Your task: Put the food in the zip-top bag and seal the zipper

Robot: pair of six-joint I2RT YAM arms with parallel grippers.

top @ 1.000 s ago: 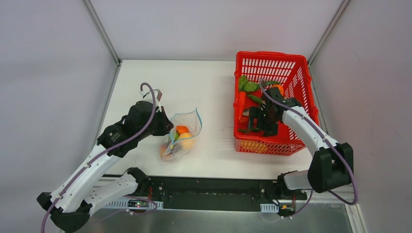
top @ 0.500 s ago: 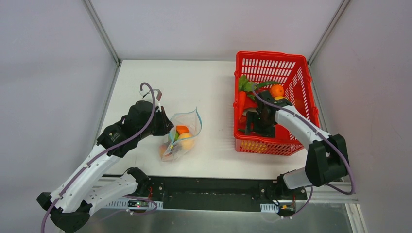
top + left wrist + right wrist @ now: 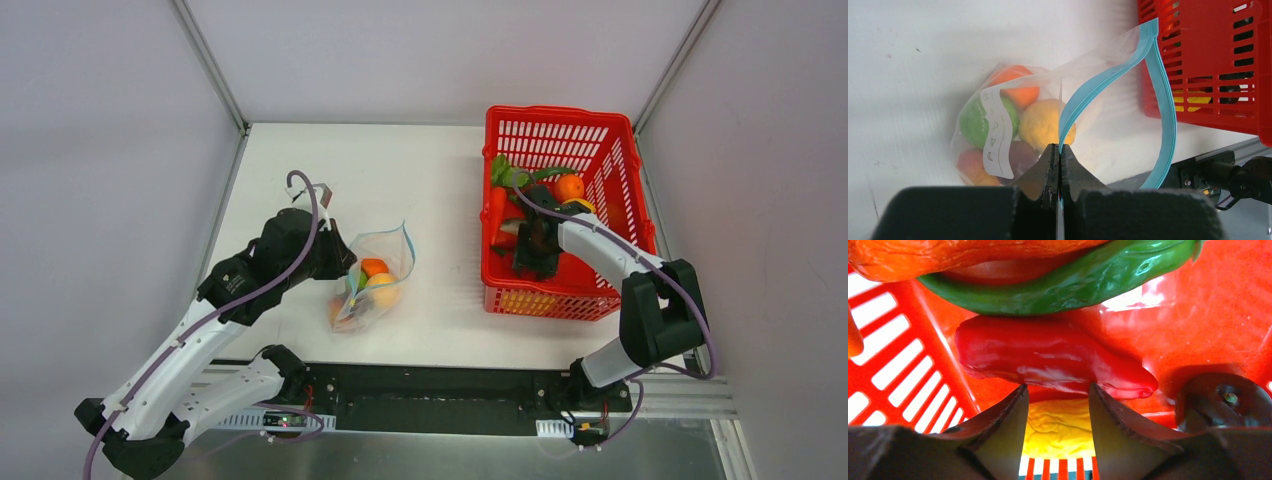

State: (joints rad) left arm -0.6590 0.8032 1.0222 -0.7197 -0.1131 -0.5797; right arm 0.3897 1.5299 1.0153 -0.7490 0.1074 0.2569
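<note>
The zip-top bag (image 3: 376,275) lies on the white table, holding several food pieces: an orange (image 3: 1018,85), a green (image 3: 973,120), a yellow (image 3: 1040,122) and a dark purple ball. Its teal zipper (image 3: 1108,80) gapes in a loop. My left gripper (image 3: 1059,150) is shut on the near zipper lip at the bag's left side (image 3: 345,262). My right gripper (image 3: 1058,390) is down inside the red basket (image 3: 560,112), its fingers partly open, with a yellow wrinkled piece (image 3: 1058,427) showing between them. A red pepper (image 3: 1048,357) touches the fingertips, with a green pepper (image 3: 1063,282) beyond.
The basket stands at the right of the table and also holds a carrot (image 3: 497,210) with green leaves and an orange ball (image 3: 568,186). A dark round piece (image 3: 1220,400) lies right of my right fingers. The basket's mesh wall is close behind the jaws.
My right arm has swung left and lower inside the basket, and its jaws have narrowed. The left arm and the bag have stayed still.
</note>
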